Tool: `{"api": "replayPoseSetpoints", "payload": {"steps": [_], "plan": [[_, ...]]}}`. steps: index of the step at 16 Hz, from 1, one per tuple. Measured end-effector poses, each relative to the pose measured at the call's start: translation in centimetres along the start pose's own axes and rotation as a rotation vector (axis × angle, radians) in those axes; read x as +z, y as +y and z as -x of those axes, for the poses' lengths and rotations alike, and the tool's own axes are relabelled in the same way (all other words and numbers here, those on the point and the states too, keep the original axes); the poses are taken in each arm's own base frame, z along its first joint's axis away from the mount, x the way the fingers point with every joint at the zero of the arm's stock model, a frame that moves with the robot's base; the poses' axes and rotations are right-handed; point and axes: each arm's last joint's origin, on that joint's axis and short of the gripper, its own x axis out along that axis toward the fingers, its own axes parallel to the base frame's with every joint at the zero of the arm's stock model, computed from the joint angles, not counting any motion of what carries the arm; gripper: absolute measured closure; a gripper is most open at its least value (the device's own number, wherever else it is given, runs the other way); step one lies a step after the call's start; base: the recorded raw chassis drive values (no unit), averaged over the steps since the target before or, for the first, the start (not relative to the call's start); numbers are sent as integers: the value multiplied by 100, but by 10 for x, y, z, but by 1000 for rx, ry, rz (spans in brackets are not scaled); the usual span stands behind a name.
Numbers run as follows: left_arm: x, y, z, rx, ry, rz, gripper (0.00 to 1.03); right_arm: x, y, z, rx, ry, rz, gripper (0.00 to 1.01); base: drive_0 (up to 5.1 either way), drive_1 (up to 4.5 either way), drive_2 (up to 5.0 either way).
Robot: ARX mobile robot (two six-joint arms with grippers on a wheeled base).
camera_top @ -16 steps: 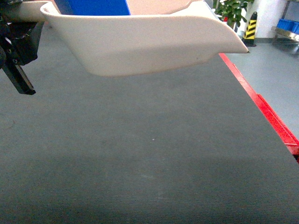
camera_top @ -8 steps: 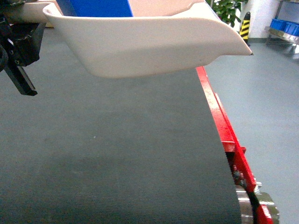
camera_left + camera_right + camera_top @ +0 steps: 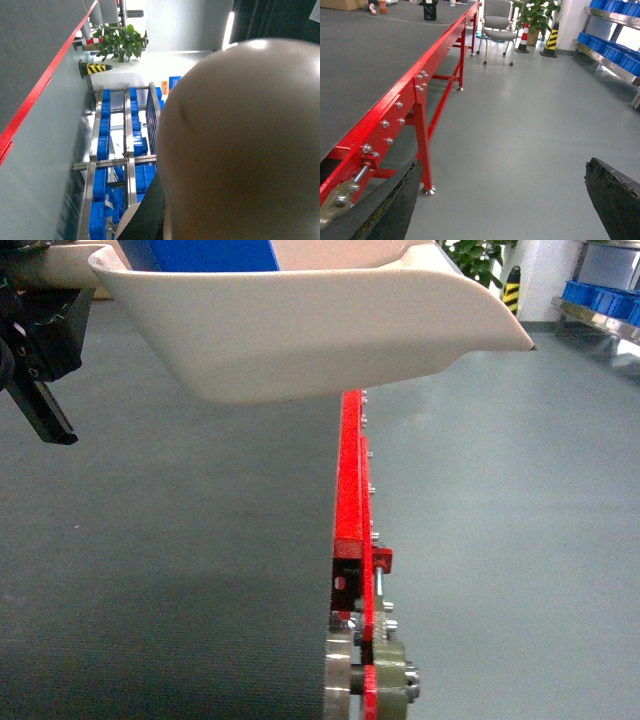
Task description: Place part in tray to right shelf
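The beige tray [image 3: 300, 330] hangs high and close across the top of the head view. The blue part [image 3: 210, 254] lies in it, mostly cut off by the frame's top edge. My left gripper [image 3: 35, 350] sits at the tray's left end, shut on the tray. In the left wrist view the tray [image 3: 240, 145] fills the right side, with one black finger [image 3: 150, 215] pressed against it. My right gripper [image 3: 504, 162] is open over the bare floor, holding nothing. The steel shelf [image 3: 600, 310] with blue crates stands far right, and shows again as a shelf [image 3: 127, 160] in the left wrist view.
A conveyor with a dark belt [image 3: 150, 570] and a red side rail [image 3: 352, 490] ends at a roller [image 3: 370, 680] below the tray. Grey floor [image 3: 500, 540] lies to its right. A chair [image 3: 497, 22], a plant [image 3: 537, 12] and a striped bollard [image 3: 551, 32] stand far off.
The head view has swung right: the belt's red edge slid from the far right to mid-frame and floor now fills the right half. Tray and left gripper keep their place in view.
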Motion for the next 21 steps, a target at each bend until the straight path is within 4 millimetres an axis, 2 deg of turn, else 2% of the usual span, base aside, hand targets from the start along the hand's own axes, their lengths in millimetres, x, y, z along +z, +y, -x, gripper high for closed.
{"api": "replayPoseSetpoints", "payload": {"steps": [21], "plan": [[0,0,0,1,1,1,88,0,0,0,0,1,0,3,512,-233,-233]]}}
